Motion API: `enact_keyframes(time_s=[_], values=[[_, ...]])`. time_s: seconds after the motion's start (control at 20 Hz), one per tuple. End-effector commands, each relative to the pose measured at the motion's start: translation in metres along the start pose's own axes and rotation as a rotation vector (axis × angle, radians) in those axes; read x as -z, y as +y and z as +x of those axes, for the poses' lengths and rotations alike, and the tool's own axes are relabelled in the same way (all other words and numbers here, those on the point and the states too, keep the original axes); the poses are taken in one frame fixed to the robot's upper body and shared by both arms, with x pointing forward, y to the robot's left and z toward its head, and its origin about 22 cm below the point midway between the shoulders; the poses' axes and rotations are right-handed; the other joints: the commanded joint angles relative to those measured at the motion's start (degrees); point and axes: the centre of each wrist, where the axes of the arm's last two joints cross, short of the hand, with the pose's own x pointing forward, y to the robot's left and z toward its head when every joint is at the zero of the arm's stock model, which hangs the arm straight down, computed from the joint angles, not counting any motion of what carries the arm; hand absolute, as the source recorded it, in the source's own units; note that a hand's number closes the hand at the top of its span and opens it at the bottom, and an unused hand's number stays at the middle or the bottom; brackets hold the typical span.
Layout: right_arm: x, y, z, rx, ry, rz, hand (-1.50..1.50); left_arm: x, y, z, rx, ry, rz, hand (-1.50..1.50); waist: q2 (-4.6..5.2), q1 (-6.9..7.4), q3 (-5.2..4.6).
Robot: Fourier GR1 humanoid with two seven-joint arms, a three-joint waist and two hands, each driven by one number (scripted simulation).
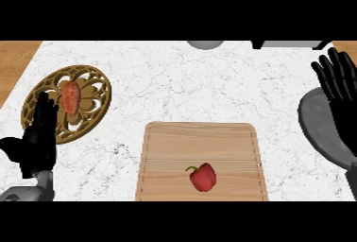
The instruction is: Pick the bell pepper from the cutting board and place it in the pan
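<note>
So the pepper [203, 177] sits on the board [202, 142], toward its near end. It's well off to the left of the right hand [339, 85] and closer in to the robot. Its long axis runs roughly away from the robot, with the stem tipped up and left.

The right hand is spread, fingers straight up, holding nothing, and it overlaps the pan [315, 123] at the far right. The left hand [36, 137] rests open at the lower left edge, with the pepper well off to its right. Both hands look about equally far from it, honestly, but the right one is already at the pan, so I'd guess it's the one for the job.

Nothing shows in the part of the pan I can see. The trivet [94, 116] just beyond the left hand has an orange veggie [70, 94] on it.
</note>
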Motion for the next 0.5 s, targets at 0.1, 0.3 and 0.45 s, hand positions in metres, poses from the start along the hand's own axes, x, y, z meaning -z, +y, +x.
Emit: enact_keyframes(time_s=[0.1, 0.3, 0.45], values=[[0.023, 0.068, 0.005, 0.163, -0.085, 0.447, 1.5, -0.007, -0.047, 0.02, -0.05, -0.105, -0.223, 0.0, -0.35, 1.18, -1.18], [0.046, 0.051, 0.036, -0.285, -0.157, 0.64, 1.5, -0.028, -0.08, 0.023, -0.128, -0.111, -0.452, 0.0, -1.33, -0.18, -1.61], [0.006, 0.075, -0.033, 0.056, -0.06, 0.673, -1.5, -0.042, -0.09, 0.014, -0.161, -0.114, -0.478, 0.0, -0.58, -0.83, -1.13]])
